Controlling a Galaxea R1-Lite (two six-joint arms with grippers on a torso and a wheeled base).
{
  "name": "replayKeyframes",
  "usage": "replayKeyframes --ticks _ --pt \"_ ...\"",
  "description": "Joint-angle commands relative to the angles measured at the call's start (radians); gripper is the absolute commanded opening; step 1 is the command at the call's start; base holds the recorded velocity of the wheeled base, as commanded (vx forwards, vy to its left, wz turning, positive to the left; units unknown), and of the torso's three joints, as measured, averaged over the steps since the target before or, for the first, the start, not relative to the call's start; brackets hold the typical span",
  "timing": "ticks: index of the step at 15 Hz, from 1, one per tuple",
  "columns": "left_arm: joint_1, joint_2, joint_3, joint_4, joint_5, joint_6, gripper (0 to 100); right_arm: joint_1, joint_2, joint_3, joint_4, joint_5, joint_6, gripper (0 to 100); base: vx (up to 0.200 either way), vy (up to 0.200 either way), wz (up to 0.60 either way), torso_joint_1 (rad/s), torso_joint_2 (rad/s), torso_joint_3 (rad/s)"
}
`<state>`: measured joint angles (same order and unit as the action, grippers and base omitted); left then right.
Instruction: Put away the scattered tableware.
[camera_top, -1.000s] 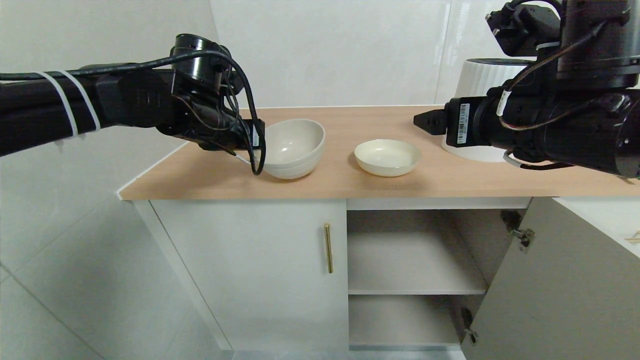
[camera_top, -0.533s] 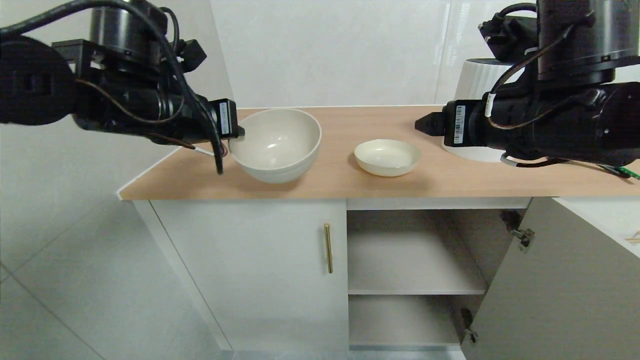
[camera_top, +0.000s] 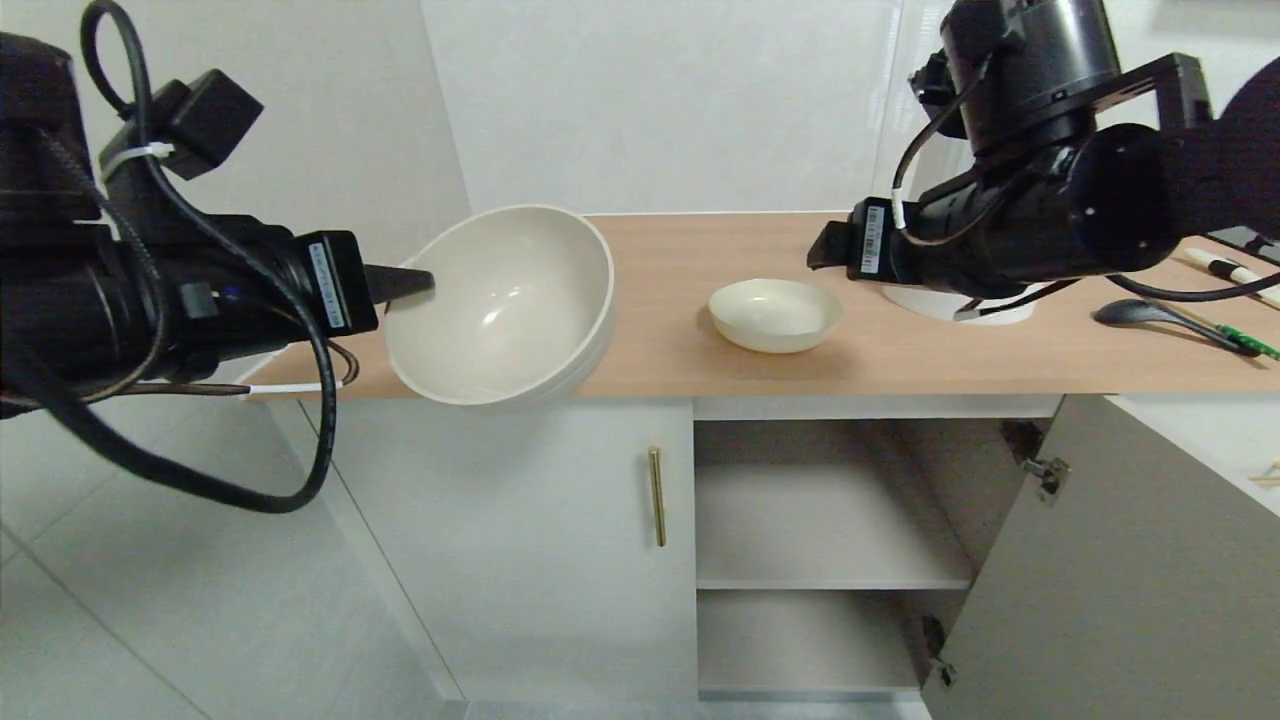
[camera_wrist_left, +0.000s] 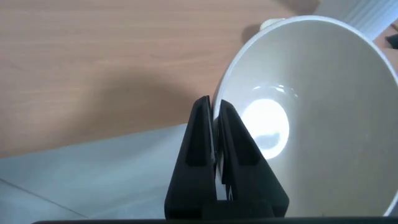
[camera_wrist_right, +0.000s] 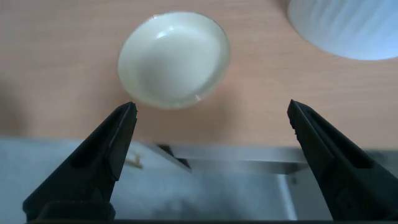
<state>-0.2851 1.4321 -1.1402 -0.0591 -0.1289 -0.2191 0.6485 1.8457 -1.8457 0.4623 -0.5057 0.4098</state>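
The left end effector (camera_top: 400, 283) is clenched on the rim of the large cream bowl (camera_top: 505, 305). In the left wrist view, the end effector (camera_wrist_left: 212, 121) has 1 finger inside the bowl (camera_wrist_left: 311, 93) and 1 outside, with the wall pinched between them. The bowl is tilted, with its opening turned up and toward the head camera. In that view it overlaps the front edge of the wooden worktop (camera_top: 680, 360) near the left corner, and it looks clear of the surface.

At 3 o'clock from the bowl, well apart from it, a small shallow cream dish (camera_top: 775, 313) sits upright on the worktop. The right end effector (camera_top: 820, 252) hangs above the worktop at about 1 o'clock from the dish. In the right wrist view, the end effector (camera_wrist_right: 211, 124) is released, with its 2 fingers spread wide and nothing between them. There the dish (camera_wrist_right: 174, 59) lies on the wood beyond the fingers, touching neither.

A white ribbed container (camera_top: 920, 298) stands at 3 o'clock from the dish, largely behind the right arm. A dark spoon (camera_top: 1150, 315) lies farther toward 3 o'clock.

Below the worktop, the right-hand cabinet door (camera_top: 1150, 560) stands open on 2 shelves (camera_top: 820, 525). The left door is closed and has a gold handle (camera_top: 655, 497).
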Motion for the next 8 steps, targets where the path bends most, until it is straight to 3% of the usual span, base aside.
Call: replayKeyframes --ticks 1,3,8 --pt "0.0 -0.061 0.01 -0.001 0.0 0.0 0 -0.009 0.09 -0.036 -0.002 -0.007 0.014 100 0.0 0.0 0.0 0.0 0.0 0.0" --pt "0.0 -0.096 0.013 0.001 0.0 0.0 0 -0.029 0.127 -0.044 -0.047 -0.066 0.024 100 0.0 0.0 0.0 0.0 0.0 0.0" --pt "0.0 -0.104 0.017 0.001 0.0 0.0 0 -0.055 0.162 -0.046 -0.05 -0.076 0.023 100 0.0 0.0 0.0 0.0 0.0 0.0"
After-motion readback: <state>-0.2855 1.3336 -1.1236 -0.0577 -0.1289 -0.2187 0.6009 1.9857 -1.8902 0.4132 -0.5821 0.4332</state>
